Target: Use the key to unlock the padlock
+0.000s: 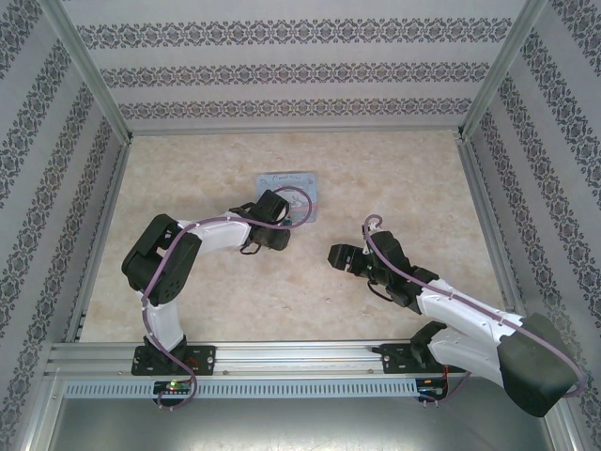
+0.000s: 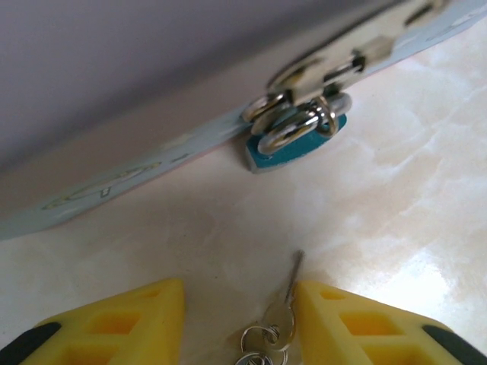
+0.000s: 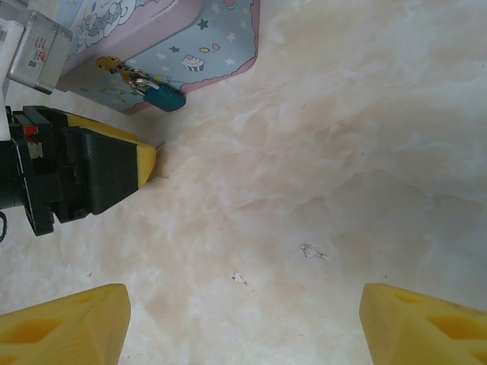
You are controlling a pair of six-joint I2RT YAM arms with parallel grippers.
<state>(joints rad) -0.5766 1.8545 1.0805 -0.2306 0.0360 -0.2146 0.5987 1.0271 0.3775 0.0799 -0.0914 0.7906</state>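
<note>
- My left gripper (image 2: 240,308) stands parted astride the key (image 2: 287,293) — set to pinch it, I judge; nothing grasped yet
- Just ahead of its tips the padlock (image 2: 297,144) hangs against the tin (image 2: 114,186)
- My right gripper (image 3: 243,315) hangs wide and empty — free to steady the padlock

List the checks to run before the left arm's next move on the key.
1. Key lies between the left gripper jaws: ok.
2. Key gripped: not ok; the jaws stand apart and the key lies flat on the table.
3. Key rings clear of the jaws: cannot tell; they sit at the edge of the left wrist view.
4. Padlock in sight ahead, hanging on the tin: ok.
5. Right gripper free to help: ok; jaws wide, nothing between them.
</note>
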